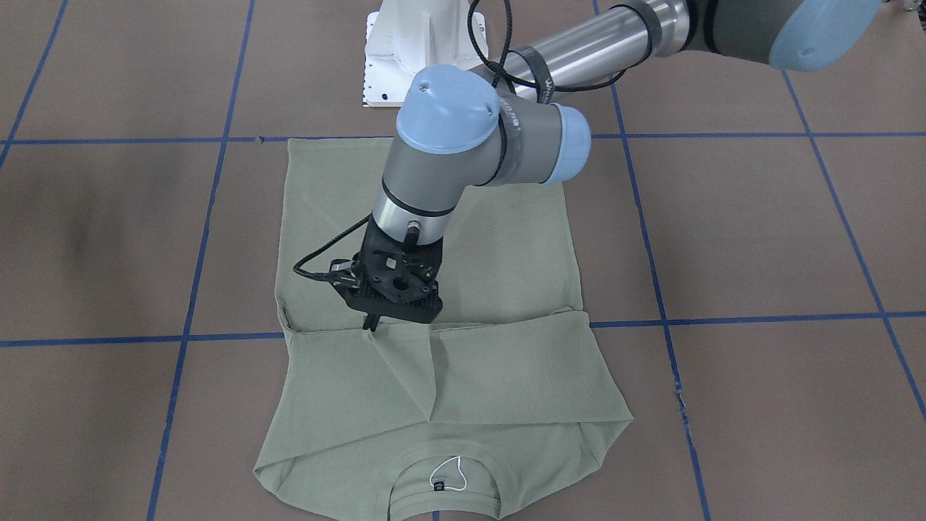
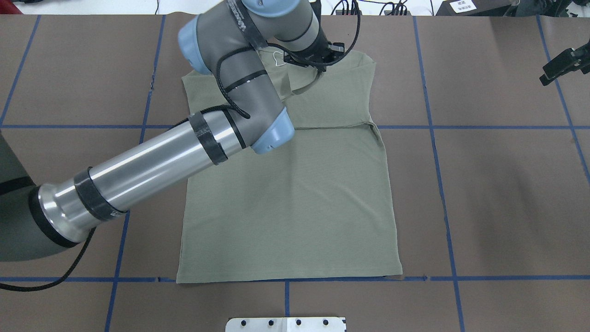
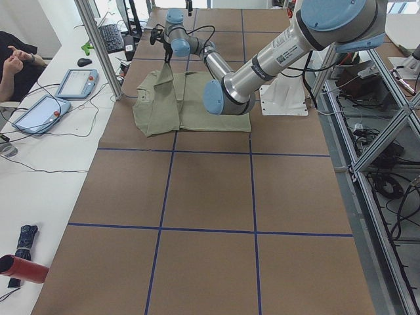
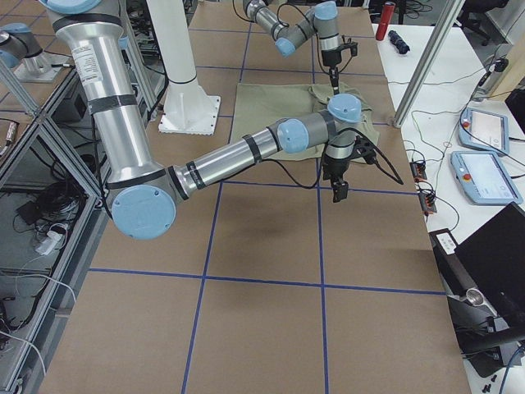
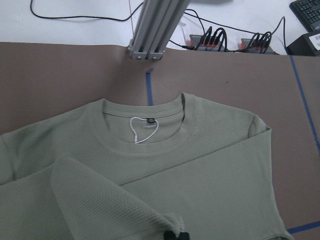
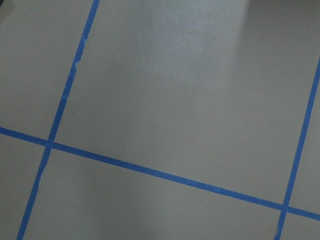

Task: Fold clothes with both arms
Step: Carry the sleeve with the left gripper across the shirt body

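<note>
starting at the robot's side, the white pedestal [image 2: 286,324] sits just short of the blue tape line [image 2: 461,278], and the shirt [image 2: 286,198] has its hem [image 2: 286,275] laid straight along that line. the shirt sits mid-table with its long axis running from the robot out toward your side, hem to the robot and collar to you. the side seams are fairly straight.

you have bare brown table [image 2: 498,193] on both flanks of the body. the left arm [image 2: 152,166] crosses low over the shirt's left half, so there is less room there. off to the robot's right, the right gripper [image 4: 338,190] hangs over bare table, well apart from the cloth. you cannot tell how its jaws stand.

further out, one sleeve [image 1: 506,369] lies folded flat across the chest. the left gripper [image 1: 372,323] is clenched on the other sleeve's cuff [image 5: 165,220], which is raised off the cloth below it.

beyond that, the ribbed neckline [image 5: 150,149] lies flat with the dark tag [image 1: 439,488] and its white loop showing. it is near the table's far edge, where an aluminium post [image 5: 150,30] stands.
</note>
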Robot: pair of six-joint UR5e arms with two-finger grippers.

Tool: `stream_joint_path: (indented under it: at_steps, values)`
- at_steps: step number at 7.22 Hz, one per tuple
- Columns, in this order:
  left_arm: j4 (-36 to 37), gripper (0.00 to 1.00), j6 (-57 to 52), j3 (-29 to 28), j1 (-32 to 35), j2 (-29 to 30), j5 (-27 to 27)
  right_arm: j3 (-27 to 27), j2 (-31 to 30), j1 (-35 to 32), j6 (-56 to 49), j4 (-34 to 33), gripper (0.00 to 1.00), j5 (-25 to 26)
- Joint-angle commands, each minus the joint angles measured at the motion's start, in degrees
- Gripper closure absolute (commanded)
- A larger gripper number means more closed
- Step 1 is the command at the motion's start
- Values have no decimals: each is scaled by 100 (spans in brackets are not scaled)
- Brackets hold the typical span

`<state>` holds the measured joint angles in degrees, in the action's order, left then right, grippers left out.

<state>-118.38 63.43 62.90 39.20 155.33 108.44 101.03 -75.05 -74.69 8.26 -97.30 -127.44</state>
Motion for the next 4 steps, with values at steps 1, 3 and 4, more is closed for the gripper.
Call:
stream_joint_path:
  at_steps: [1,3,4]
  values:
    - [-702,100,-416,-418,-516,41,-373,4,-18,-2,0,1,0,0]
    - [-1070,37,-594,-559,-764,93,-639,4,-70,-2,0,18,0,0]
    - [-1281,0,-238,-577,-851,76,-666,-13,-62,7,17,27,0,9]
